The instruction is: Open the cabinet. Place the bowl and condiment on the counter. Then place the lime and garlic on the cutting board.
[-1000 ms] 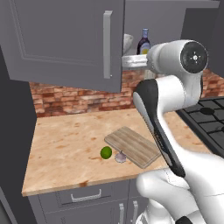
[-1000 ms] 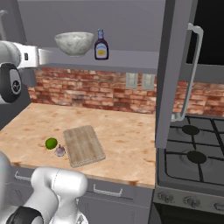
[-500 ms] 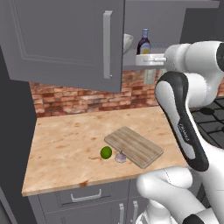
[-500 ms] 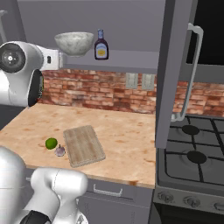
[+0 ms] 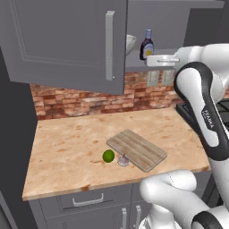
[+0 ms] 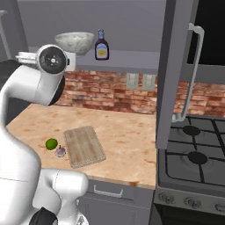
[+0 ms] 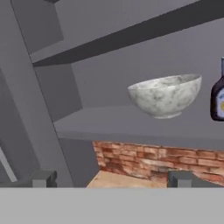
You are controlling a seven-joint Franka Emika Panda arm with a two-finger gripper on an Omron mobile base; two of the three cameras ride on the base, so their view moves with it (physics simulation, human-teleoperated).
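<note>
The wide grey wall cabinet (image 6: 132, 26) stands open, holding on its shelf the marbled grey-white stone bowl (image 7: 165, 95) and, just beside it, the slim dark condiment bottle (image 6: 102, 45). The pincer (image 7: 109, 178), jaws spread wide and empty, hangs before the bowl. Below the cabinet on the tan bench (image 5: 67, 152), the green lime (image 5: 108, 155) and pale garlic bulb (image 5: 123, 160) lie beside the wooden cutting board (image 5: 136, 150).

The cabinet (image 6: 132, 26) stands open — its right door (image 6: 171, 74) swung out edge-on toward us, silver handle (image 6: 190, 74) facing the stove (image 6: 197, 171). On the shelf the bowl (image 6: 74, 42) sits beside the condiment (image 6: 101, 45), the two close but apart. The arm's round white joint (image 6: 52, 61) rises in front of the bowl's lower left. Down on the counter (image 6: 127, 145), the lime (image 6: 52, 143) and garlic (image 6: 60, 151) lie just off the cutting board's (image 6: 84, 146) left edge — nearly touching each other.
</note>
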